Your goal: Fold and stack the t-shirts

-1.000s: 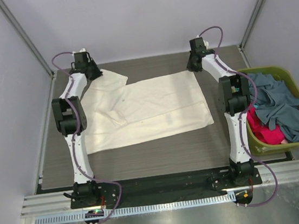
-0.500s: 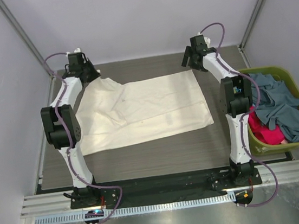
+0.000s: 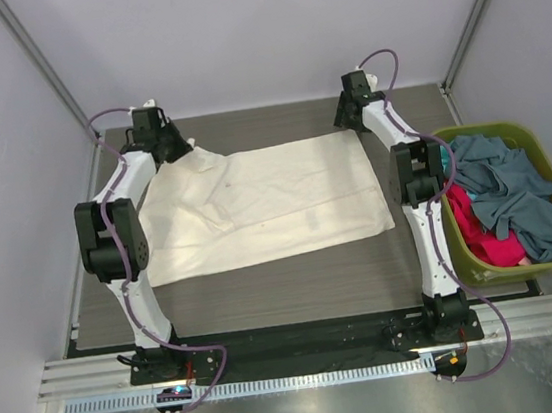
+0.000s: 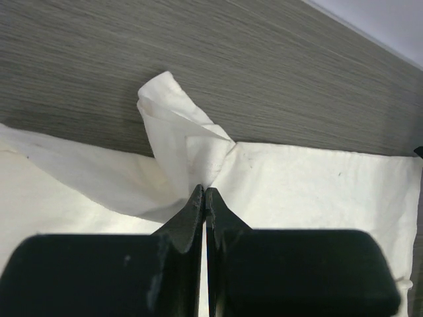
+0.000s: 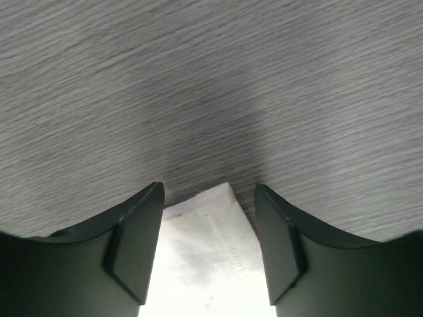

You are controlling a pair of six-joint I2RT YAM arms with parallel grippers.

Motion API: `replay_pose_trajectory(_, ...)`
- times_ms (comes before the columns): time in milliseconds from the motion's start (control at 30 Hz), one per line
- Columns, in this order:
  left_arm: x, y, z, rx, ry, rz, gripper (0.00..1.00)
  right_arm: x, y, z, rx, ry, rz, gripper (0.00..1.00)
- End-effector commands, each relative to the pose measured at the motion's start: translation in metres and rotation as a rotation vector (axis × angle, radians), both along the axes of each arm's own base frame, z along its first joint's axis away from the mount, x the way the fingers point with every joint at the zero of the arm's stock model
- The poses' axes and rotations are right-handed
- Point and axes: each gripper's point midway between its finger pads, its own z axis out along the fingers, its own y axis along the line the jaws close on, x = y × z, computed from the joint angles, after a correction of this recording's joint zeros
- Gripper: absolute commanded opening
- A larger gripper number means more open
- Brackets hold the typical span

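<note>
Cream t-shirt spread on bench. Left jaws clenched on its far-left corner; right jaws released, straddling its far-right corner.

A large cream t-shirt lies spread flat on the bench, its far-left corner bunched up. A grey-blue t-shirt and a red-pink t-shirt lie crumpled in a basket.
</note>
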Motion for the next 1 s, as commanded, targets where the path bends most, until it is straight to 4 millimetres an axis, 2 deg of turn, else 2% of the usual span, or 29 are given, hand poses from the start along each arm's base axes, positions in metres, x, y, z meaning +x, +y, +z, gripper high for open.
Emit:
replay_pose_trajectory(0,0.008,-0.003,0.046,-0.013,-0.134,-0.011,0.00,0.002,0.005,-0.004,-0.009,0.005,0.008,0.60)
replay_pose_trajectory(100,0.008,-0.002,0.047,-0.008,-0.137,-0.007,0.00,-0.003,0.007,-0.015,-0.012,0.028,0.004,0.36)
replay_pose_trajectory(167,0.010,0.000,0.047,0.000,-0.138,-0.003,0.00,-0.006,0.006,-0.019,-0.014,0.037,0.001,0.25)
replay_pose_trajectory(200,0.010,0.000,0.046,0.001,-0.137,-0.004,0.00,-0.009,0.005,-0.021,-0.020,0.043,0.001,0.15)
replay_pose_trajectory(300,0.014,0.001,0.052,0.009,-0.149,-0.004,0.00,-0.010,0.003,-0.012,-0.031,0.032,0.005,0.01)
replay_pose_trajectory(333,0.013,0.001,0.053,0.010,-0.142,-0.004,0.00,-0.008,0.003,0.001,-0.029,0.010,0.008,0.01)
replay_pose_trajectory(433,0.012,0.003,0.071,0.013,-0.158,0.008,0.00,-0.012,0.002,0.021,-0.024,-0.013,0.007,0.01)
replay_pose_trajectory(467,0.010,0.003,0.075,0.013,-0.161,0.010,0.00,-0.013,0.002,0.044,-0.019,-0.049,0.007,0.02)
replay_pose_trajectory(533,0.002,0.004,0.088,0.019,-0.177,0.016,0.00,-0.021,0.002,0.053,-0.010,-0.065,0.008,0.01)
replay_pose_trajectory(567,-0.001,0.005,0.090,0.022,-0.180,0.019,0.00,-0.024,0.003,0.080,0.003,-0.113,0.007,0.01)
replay_pose_trajectory(600,-0.010,0.007,0.093,0.027,-0.182,0.020,0.00,-0.032,0.002,0.073,0.006,-0.102,0.007,0.01)
replay_pose_trajectory(633,-0.014,0.008,0.092,0.031,-0.180,0.025,0.00,-0.036,0.002,0.096,0.021,-0.144,0.005,0.01)
replay_pose_trajectory(667,-0.020,0.009,0.093,0.035,-0.177,0.030,0.00,-0.041,0.002,0.098,0.025,-0.148,0.003,0.01)
replay_pose_trajectory(700,-0.031,0.011,0.090,0.038,-0.171,0.033,0.00,-0.051,0.001,0.086,0.027,-0.128,0.002,0.01)
replay_pose_trajectory(767,-0.043,0.013,0.086,0.044,-0.163,0.041,0.00,-0.061,0.001,0.089,0.039,-0.135,-0.002,0.01)
replay_pose_trajectory(800,-0.052,0.015,0.071,0.049,-0.140,0.048,0.00,-0.070,0.000,0.087,0.041,-0.135,-0.002,0.01)
replay_pose_trajectory(833,-0.060,0.018,0.080,0.053,-0.161,0.058,0.00,-0.074,-0.001,0.085,0.041,-0.134,-0.004,0.02)
replay_pose_trajectory(967,-0.086,0.025,0.067,0.075,-0.149,0.084,0.00,-0.091,-0.005,0.074,0.040,-0.110,-0.016,0.01)
